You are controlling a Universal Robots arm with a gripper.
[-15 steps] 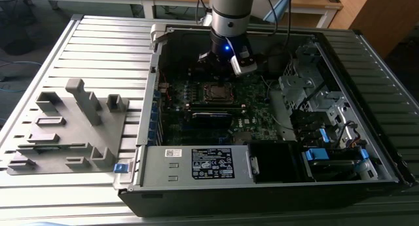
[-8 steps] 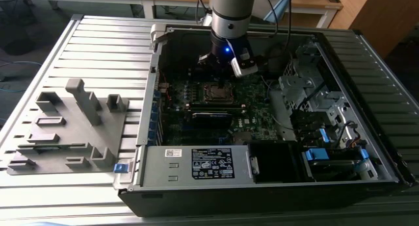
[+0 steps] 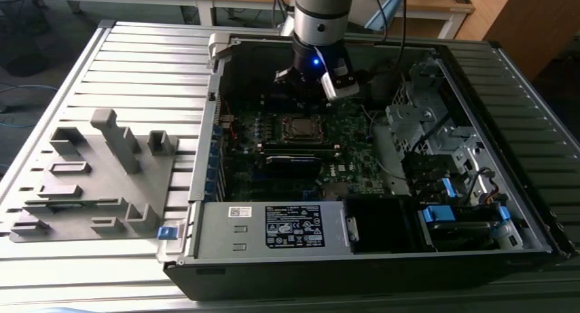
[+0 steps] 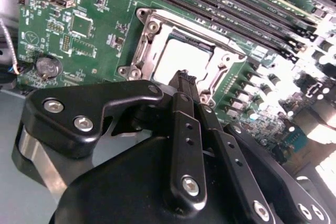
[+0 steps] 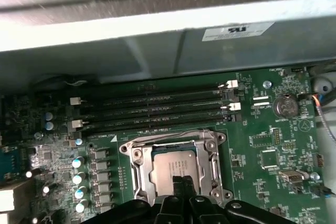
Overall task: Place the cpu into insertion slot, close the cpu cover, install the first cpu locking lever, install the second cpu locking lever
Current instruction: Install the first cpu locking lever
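Your tool (image 4: 185,80) hangs clenched and empty just above the cpu (image 5: 173,167), which lies in the insertion slot (image 5: 137,181) under the cpu cover (image 5: 210,145), perhaps to press.

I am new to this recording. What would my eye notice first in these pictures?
First, the open computer case on the slatted table, with the arm reaching into it. Inside, the gripper hangs just above the silver cpu, which lies in the insertion slot on the green board, beside the long memory slots.
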